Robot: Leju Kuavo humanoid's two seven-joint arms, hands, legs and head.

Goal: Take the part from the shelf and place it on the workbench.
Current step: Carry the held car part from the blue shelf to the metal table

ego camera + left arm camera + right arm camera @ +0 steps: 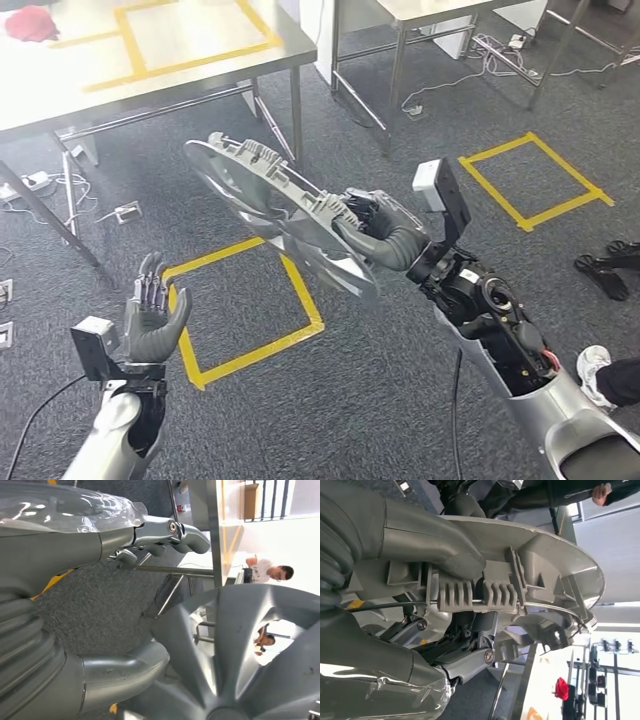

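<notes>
The part is a large silver wheel cover (272, 205) with spokes and grey clips on its back, held tilted in the air over the carpet. My right hand (381, 232) grips its rim at the right side; the right wrist view shows the thumb over the ribbed edge of the cover (531, 560). My left hand (153, 315) is raised at the lower left with fingers apart, holding nothing, well clear of the cover. In the left wrist view the spoked face of the cover (241, 655) fills the space beyond my left hand (151, 545). The steel workbench (83, 95) stands at the upper left.
Yellow tape squares mark the grey carpet (249, 310) and the bench top. A red cloth (30, 22) lies on the bench's far left. A second steel table (423, 15) stands at the back. Cables and power strips lie under the tables. A person's shoe (596, 365) is at the right.
</notes>
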